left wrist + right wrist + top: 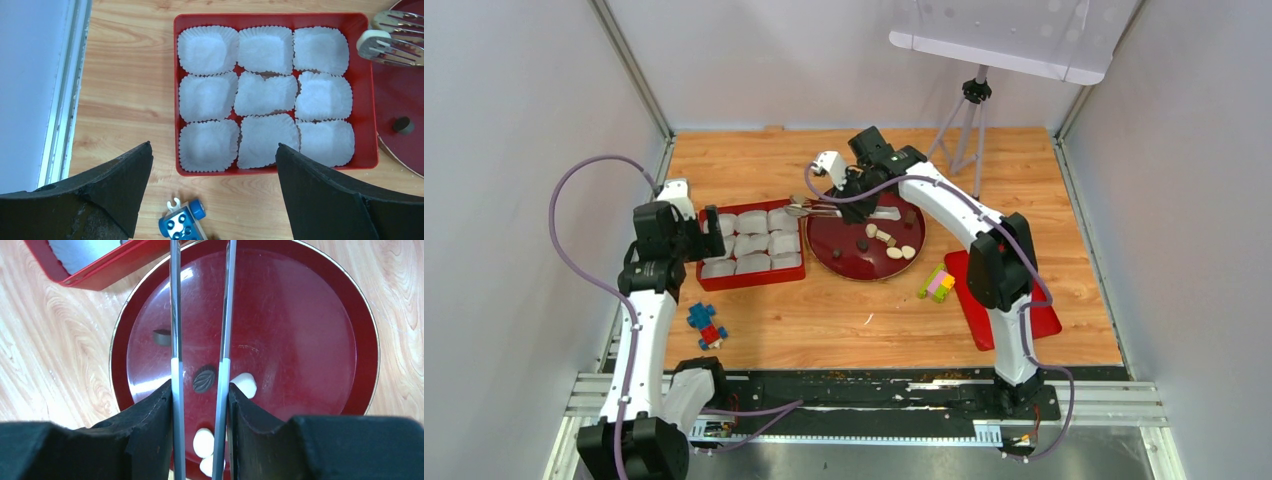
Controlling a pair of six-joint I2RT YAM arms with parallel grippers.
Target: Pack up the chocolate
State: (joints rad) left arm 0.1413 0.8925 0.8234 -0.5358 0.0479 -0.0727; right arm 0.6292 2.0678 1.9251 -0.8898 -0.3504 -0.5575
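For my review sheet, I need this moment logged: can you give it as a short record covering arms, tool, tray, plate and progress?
left arm: left gripper at the red tray edge, jaws open, empty
right arm: right gripper over the plate, jaws shut on tongs
tong tips: at the plate rim beside the tray, apparently holding a pale piece
tray: nine paper cups, all empty
plate: pale and dark chocolates
progress: none packed yet
other: toy blocks

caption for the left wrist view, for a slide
Open left tool facing a red tray of nine empty paper cups
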